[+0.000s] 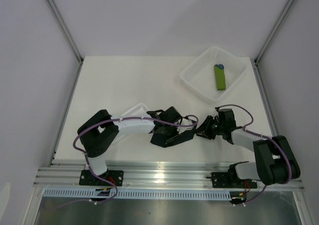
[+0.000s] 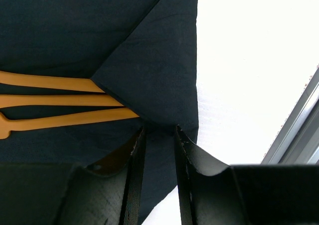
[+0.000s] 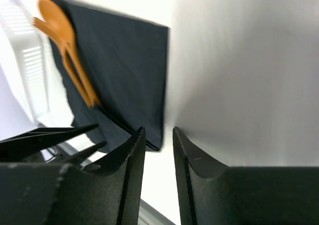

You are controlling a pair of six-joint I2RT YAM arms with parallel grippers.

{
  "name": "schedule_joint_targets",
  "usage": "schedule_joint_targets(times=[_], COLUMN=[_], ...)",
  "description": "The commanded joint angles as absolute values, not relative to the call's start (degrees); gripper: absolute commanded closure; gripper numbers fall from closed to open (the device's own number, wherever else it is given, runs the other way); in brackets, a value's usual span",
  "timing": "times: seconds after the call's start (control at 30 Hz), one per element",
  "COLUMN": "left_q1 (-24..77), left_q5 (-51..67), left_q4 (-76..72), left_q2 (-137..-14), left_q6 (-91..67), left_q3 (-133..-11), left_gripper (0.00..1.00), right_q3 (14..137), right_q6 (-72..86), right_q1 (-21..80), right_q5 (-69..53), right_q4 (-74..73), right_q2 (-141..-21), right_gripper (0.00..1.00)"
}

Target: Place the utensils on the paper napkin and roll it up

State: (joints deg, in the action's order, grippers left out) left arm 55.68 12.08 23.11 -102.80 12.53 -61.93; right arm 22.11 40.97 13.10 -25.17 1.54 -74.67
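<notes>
Left gripper (image 2: 159, 130): fingers (image 2: 133, 175) apart with a narrow gap, tips down at the paper napkin (image 2: 75, 36). Dark paper shows through the gap. One corner of the napkin is folded over, and the point of that fold lies at the handles, ahead and to the left of the fingertips. Cannot tell if either tip presses on the paper; it is not pinched between them.

Utensils (image 2: 60, 100): three orange handles lie side by side on the napkin, ahead and to the left of the left fingers. Their near ends are tucked under the folded corner, just short of the left fingertip. Heads are out of frame in this view.

Right gripper (image 3: 158, 133): fingers (image 3: 192, 165) apart, dark paper and white table showing between them. The napkin's near corner sits just off the tip of the left-hand finger; the rest of the sheet stretches ahead and to the left. The utensils run along its far-left side, with the round spoon bowl (image 3: 52, 13) at the end farthest from the fingers. Image is blurred here. The left gripper's dark tips show low on the left, at the napkin's edge.

Overhead: both grippers meet tip to tip near the front middle of the table, and the napkin is partly hidden beneath them. A small white basket (image 1: 135, 110) sits just behind the left arm. A large white basket (image 1: 192, 88) holding a green roll (image 1: 220, 77) stands well beyond the right gripper.
</notes>
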Motion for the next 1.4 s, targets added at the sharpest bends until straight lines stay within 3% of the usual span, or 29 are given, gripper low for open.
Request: schedule_joint_targets(times=[0.0, 0.27, 0.53, 0.83, 1.0, 1.17, 1.37], left_q1=[55.4, 55.4, 55.4, 55.4, 55.4, 55.4, 55.4], left_q5=[11.2, 11.2, 11.1, 10.8, 10.7, 10.8, 10.7], left_q4=[24.9, 25.0, 25.0, 24.8, 24.9, 25.0, 24.9], left_q2=[-103.5, -103.5, -103.4, -103.4, -103.4, -103.4, -103.3], left_q6=[12.7, 12.7, 12.7, 12.9, 13.0, 13.0, 13.0], left_q3=[-62.1, -62.5, -62.4, -62.5, -62.5, -62.5, -62.4], left_gripper=[0.67, 0.67, 0.67, 0.67, 0.67, 0.67, 0.67], right_q3=[20.3, 18.5, 17.2, 17.1, 17.0, 18.0, 17.2], right_q6=[42.1, 46.3, 49.6, 52.6, 53.4, 51.7, 49.2], right_q1=[12.7, 12.7, 12.6, 14.1, 14.8, 14.9, 14.4], right_q5=[-27.7, -29.4, -30.9, -33.1, -32.3, -29.1, -23.2], right_q4=[8.0, 16.9, 21.3, 25.2, 24.2, 19.0, 9.8], right_q2=[-79.3, -82.7, -80.7, -80.6, -77.3, -74.7, -69.4], right_gripper=[0.67, 0.66, 0.78, 0.73, 0.71, 0.75, 0.70])
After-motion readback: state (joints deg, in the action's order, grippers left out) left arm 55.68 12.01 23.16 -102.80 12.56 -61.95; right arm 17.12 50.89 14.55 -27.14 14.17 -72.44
